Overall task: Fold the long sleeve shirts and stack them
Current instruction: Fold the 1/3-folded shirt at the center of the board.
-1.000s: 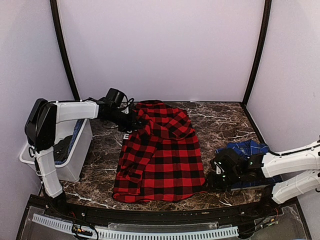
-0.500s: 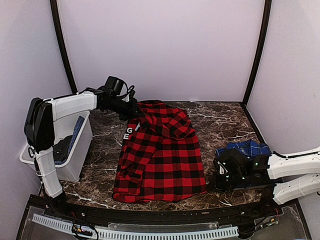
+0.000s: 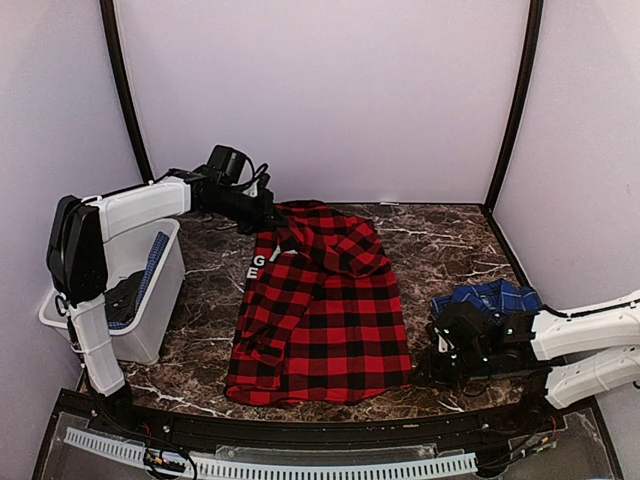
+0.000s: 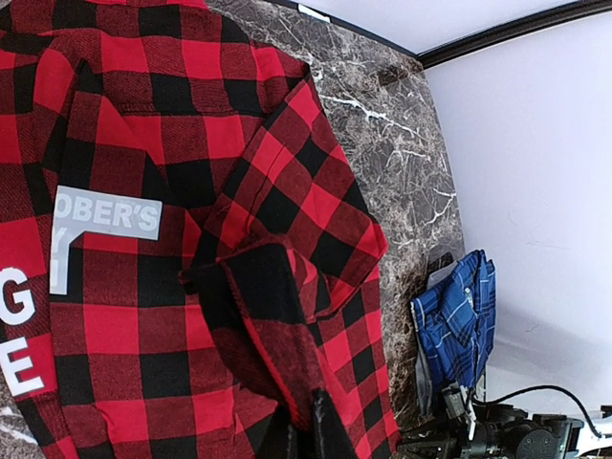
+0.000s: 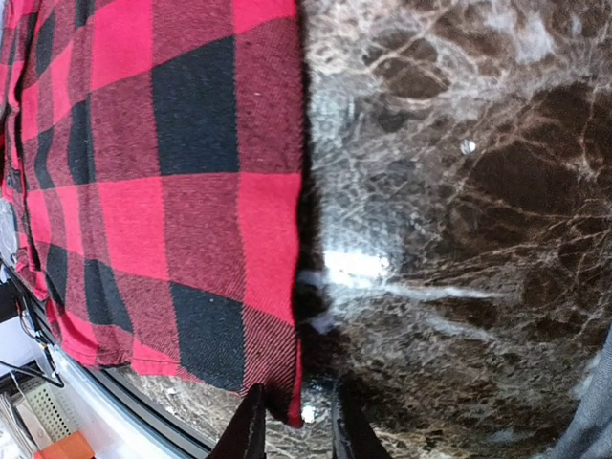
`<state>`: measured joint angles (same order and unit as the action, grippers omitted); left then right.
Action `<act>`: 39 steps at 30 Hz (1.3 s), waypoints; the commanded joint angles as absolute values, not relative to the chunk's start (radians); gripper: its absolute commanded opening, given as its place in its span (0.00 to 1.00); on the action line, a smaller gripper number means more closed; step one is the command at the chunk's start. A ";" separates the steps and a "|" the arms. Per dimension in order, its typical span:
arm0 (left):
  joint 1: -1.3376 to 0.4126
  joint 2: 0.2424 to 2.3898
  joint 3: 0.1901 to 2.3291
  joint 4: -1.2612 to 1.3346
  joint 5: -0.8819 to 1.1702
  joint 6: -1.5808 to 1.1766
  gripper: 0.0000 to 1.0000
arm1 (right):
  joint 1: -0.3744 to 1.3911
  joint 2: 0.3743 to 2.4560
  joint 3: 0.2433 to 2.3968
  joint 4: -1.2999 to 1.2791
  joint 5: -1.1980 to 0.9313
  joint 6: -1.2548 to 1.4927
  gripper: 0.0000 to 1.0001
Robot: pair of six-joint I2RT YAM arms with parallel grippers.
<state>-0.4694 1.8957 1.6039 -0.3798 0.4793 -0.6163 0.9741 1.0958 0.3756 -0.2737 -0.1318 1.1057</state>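
Red-and-black check shirt [image 3: 325, 310] lies spread on middle of marble table [image 3: 450, 235]. My left gripper [image 3: 268, 215] is squeezed tight on a sleeve. It has pulled up and back since a second ago, so white letters [image 3: 258, 266] now show. My right gripper [image 3: 428, 368] is low at near right corner. Its fingers are a little apart with hem between; can't tell if it bites. I think fold is just starting. Blue plaid shirt [image 3: 490, 298] sits by right arm.
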 commanded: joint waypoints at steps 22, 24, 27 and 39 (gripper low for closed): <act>-0.361 1.835 1.893 -0.584 0.365 -0.473 0.00 | 1.121 1.272 0.701 -0.337 -0.029 0.898 0.00; -0.341 1.834 1.915 -0.600 0.335 -0.457 0.00 | 1.137 1.302 0.725 -0.325 -0.045 0.871 0.00; -0.310 1.832 1.943 -0.616 0.300 -0.433 0.00 | 1.147 1.343 0.756 -0.296 -0.085 0.832 0.00; -0.209 1.864 1.986 -0.580 0.255 -0.404 0.00 | 1.149 1.536 0.901 -0.221 -0.234 0.721 0.00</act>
